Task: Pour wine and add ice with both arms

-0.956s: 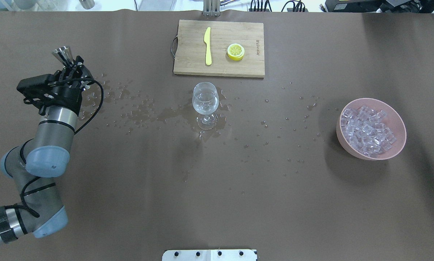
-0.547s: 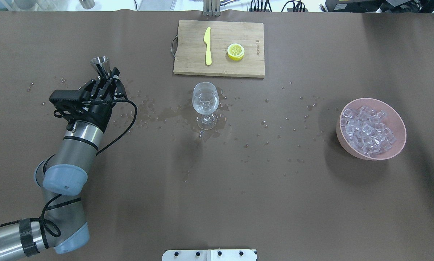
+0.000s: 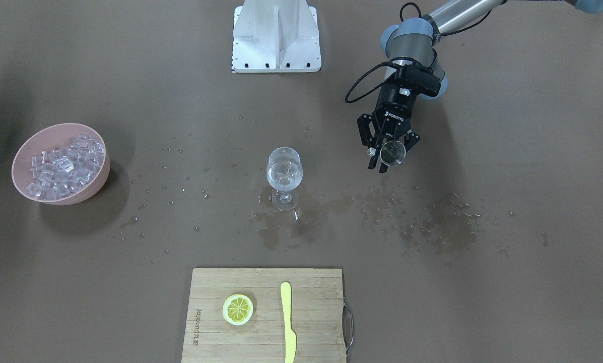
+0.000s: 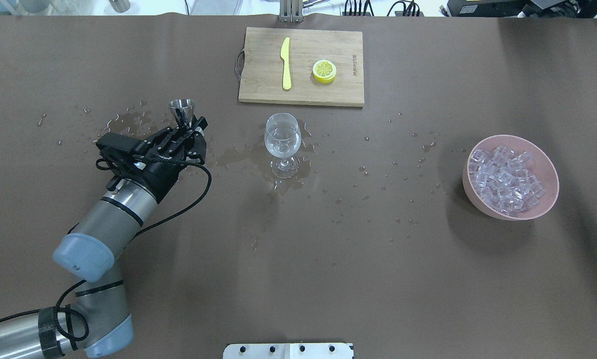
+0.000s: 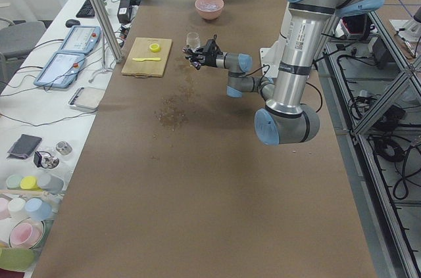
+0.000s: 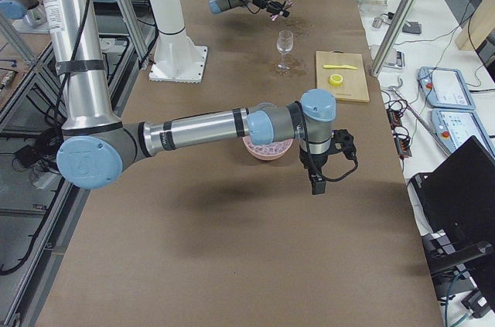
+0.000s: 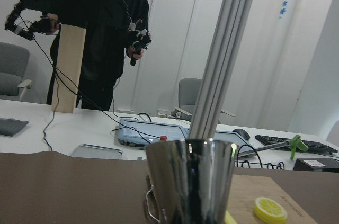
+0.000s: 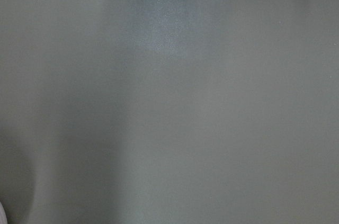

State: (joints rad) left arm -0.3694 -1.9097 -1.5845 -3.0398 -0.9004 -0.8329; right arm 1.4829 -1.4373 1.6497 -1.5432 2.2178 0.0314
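My left gripper (image 4: 187,124) is shut on a steel jigger (image 4: 181,106), held upright above the table to the left of the wine glass (image 4: 282,139). The front-facing view shows this gripper (image 3: 388,154) and the jigger (image 3: 393,153) apart from the glass (image 3: 283,174). The jigger stands in the lower middle of the left wrist view (image 7: 190,181). The clear glass stands upright at mid table. The ice (image 4: 505,179) is piled in a pink bowl (image 4: 478,202) at the right. My right arm shows only in the exterior right view (image 6: 325,149), near the bowl; I cannot tell whether its gripper is open or shut.
A wooden cutting board (image 4: 258,75) with a yellow knife (image 4: 286,62) and a lemon slice (image 4: 324,71) lies behind the glass. Water droplets and wet patches (image 4: 228,157) are scattered across the brown table. The white pedestal (image 3: 276,35) stands at the robot's side.
My left arm has carried the jigger to the right, from the table's left part to a spot close to the glass. The glass, bowl and board have not moved.
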